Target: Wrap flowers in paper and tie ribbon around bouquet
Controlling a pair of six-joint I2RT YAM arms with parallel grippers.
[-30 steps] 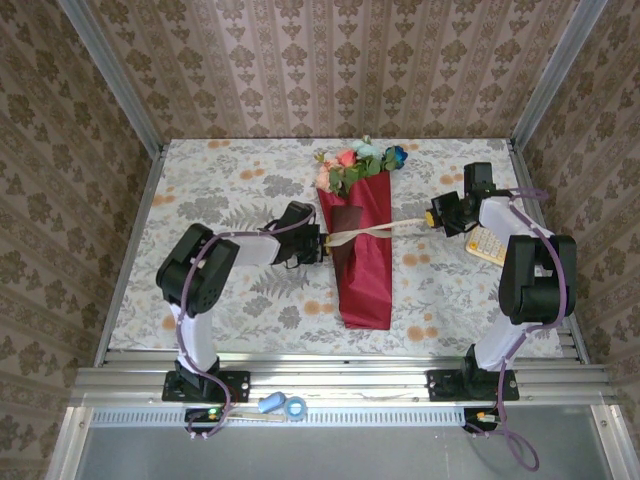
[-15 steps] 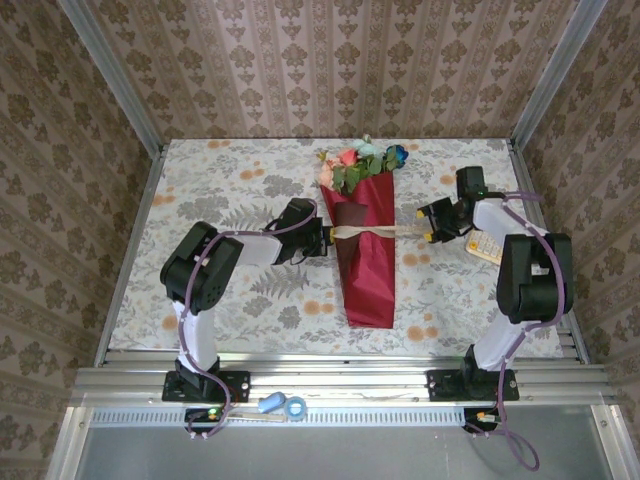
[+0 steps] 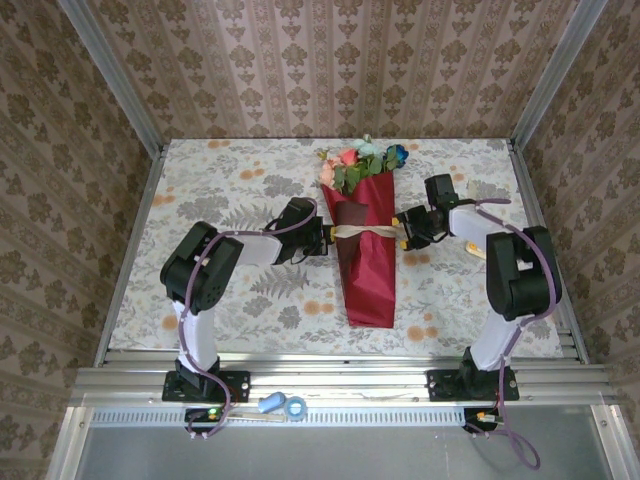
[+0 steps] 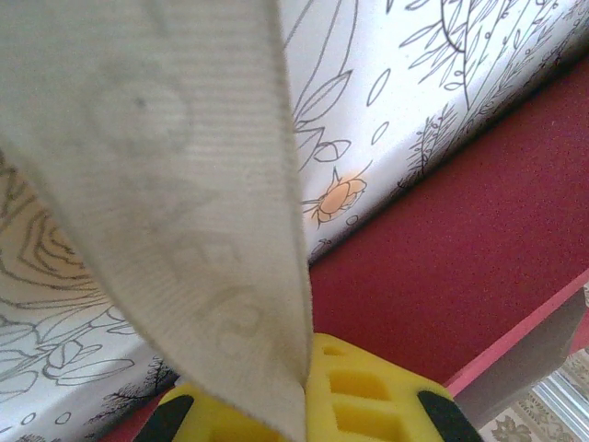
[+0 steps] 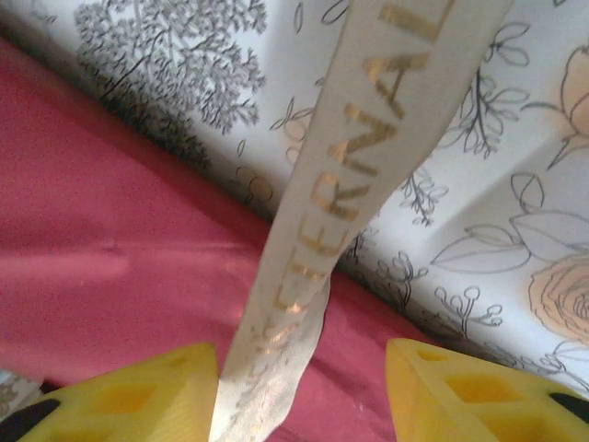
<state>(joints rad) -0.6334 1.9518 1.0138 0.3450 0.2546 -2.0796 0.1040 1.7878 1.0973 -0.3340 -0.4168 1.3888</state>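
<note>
Top external view: ribbon point(image 3: 362, 232) is laid across bouquet point(image 3: 366, 275). With left claw point(image 3: 322, 240) clamped on it, the free end should be pinched squarely by the wide-spread right claw point(image 3: 402, 232).

Both arms reach inward, left gripper point(image 3: 322, 240) clamped (right gripper point(image 3: 399, 233) spread wide).

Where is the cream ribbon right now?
In the top view the ribbon crosses the middle of the red bouquet near the table's centre, between the left gripper on one side and the right gripper on the other.
</note>
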